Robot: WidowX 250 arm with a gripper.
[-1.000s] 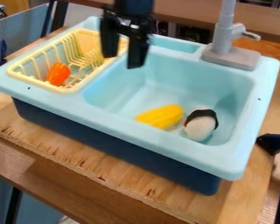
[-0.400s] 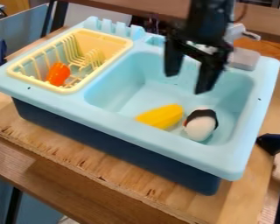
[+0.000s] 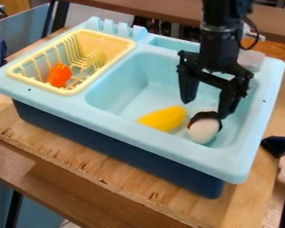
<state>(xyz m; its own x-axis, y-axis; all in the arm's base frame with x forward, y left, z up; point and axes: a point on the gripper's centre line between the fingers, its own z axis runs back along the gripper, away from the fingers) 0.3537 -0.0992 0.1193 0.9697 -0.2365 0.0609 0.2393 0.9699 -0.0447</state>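
The black gripper (image 3: pixel 205 108) hangs over the right part of the light blue sink (image 3: pixel 133 95), its two fingers spread with nothing between them. Its right fingertip is close to the top of a white and black toy (image 3: pixel 203 130), though whether they touch I cannot tell. Left of that toy, a yellow toy (image 3: pixel 164 118) lies on the basin floor. An orange toy (image 3: pixel 59 75) rests inside the pale yellow drying rack (image 3: pixel 70 91) on the sink's left side.
The grey faucet base (image 3: pixel 250 59) stands behind the gripper at the back right rim. High basin walls surround the toys. A dark blue object (image 3: pixel 278 146) is at the right edge, beside the wooden board (image 3: pixel 97 171).
From above the rack's right edge, the gripper has moved right across the basin and come lower, near the white and black toy. The toys and rack have stayed put.
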